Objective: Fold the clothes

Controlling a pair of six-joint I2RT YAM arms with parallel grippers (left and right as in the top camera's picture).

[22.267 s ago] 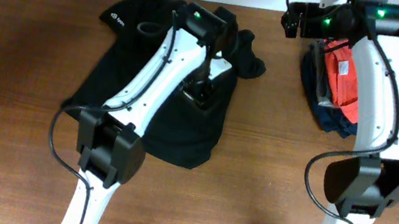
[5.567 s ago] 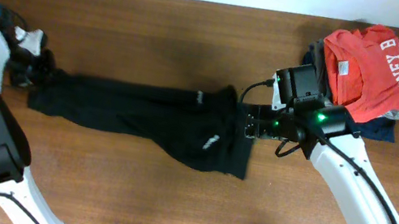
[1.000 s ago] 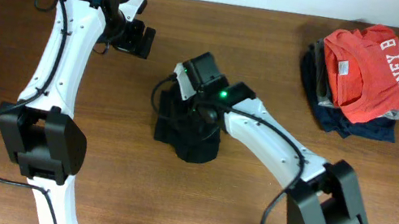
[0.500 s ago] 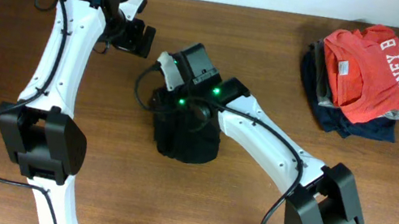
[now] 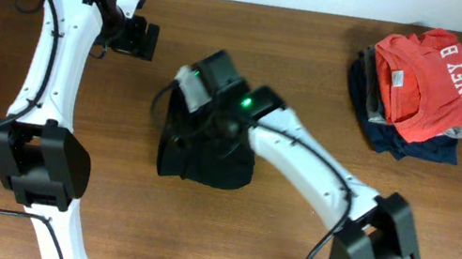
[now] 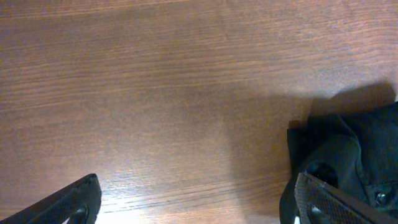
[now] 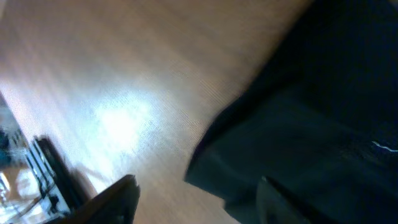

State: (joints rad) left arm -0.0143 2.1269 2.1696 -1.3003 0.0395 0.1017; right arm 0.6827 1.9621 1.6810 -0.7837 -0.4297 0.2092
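The black T-shirt (image 5: 212,155) lies in a compact folded bundle at the middle of the table. My right gripper (image 5: 182,107) is over the bundle's upper left edge. In the right wrist view its fingers (image 7: 199,199) are spread, one over bare wood and one over the black fabric (image 7: 311,124), with the shirt's corner between them; the view is blurred. My left gripper (image 5: 138,37) is open and empty at the far left, away from the shirt. The left wrist view shows its fingers (image 6: 196,199) wide apart over wood, with the shirt (image 6: 348,155) at the right edge.
A pile of folded garments with a red-orange lettered shirt (image 5: 431,74) on top sits at the far right. The right arm (image 5: 310,167) stretches across the table's middle. The table's far edge (image 5: 234,2) meets a white wall.
My right gripper has moved left across the bundle, and the black shirt has shifted and spread a little to the left. My left gripper has drawn back toward the far left.
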